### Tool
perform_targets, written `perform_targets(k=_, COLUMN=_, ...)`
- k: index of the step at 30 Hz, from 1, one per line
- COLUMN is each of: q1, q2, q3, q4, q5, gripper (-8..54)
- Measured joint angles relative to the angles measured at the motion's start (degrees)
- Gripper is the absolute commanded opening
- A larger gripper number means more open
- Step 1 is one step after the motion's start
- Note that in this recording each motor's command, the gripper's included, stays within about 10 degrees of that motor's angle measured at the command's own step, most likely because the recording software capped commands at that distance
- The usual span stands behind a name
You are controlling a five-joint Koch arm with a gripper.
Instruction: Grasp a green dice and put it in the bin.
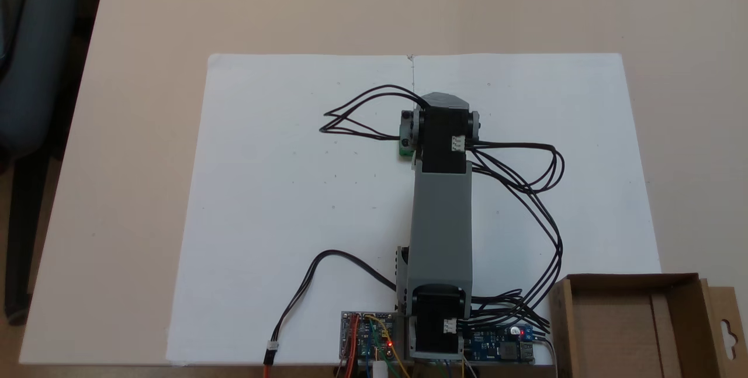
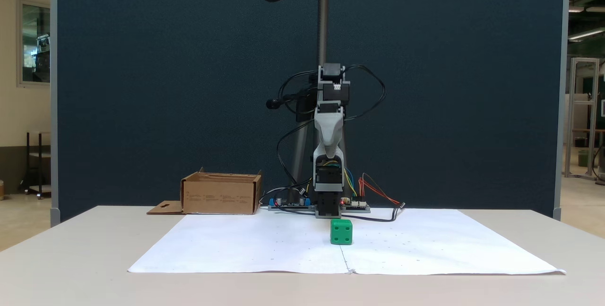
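Note:
The green dice (image 2: 341, 231) sits on the white paper sheet (image 2: 264, 249), a short way in front of the arm's base. From above, just a green sliver of the dice (image 1: 405, 151) peeks out at the left of the arm's far end. The arm reaches forward from its base. My gripper (image 2: 327, 153) hangs tip-down above the paper, higher than the dice and holding nothing I can see. Its jaws lie one behind the other, so their state is unclear. The bin (image 2: 220, 197) is a low brown cardboard box left of the base, at the bottom right from above (image 1: 613, 331).
Circuit boards (image 1: 367, 340) and black cable loops (image 1: 526, 191) surround the arm's base (image 2: 328, 209). The bin's slotted flap (image 1: 726, 331) lies flat beside it. A dark blue partition (image 2: 142, 83) stands behind the table, and a pole (image 2: 323, 22) rises behind the arm.

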State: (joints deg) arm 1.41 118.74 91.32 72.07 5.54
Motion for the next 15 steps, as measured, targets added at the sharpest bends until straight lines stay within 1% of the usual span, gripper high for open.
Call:
perform_targets(k=11, q1=-1.3, q2=-1.0, q3=-0.4, q4=0.4, q5=1.5, gripper=43.1)
perform_targets(k=15, q1=-1.4, q2=-4.0, q3=-0.4, q4=0.4, q5=2.2, gripper=43.1)
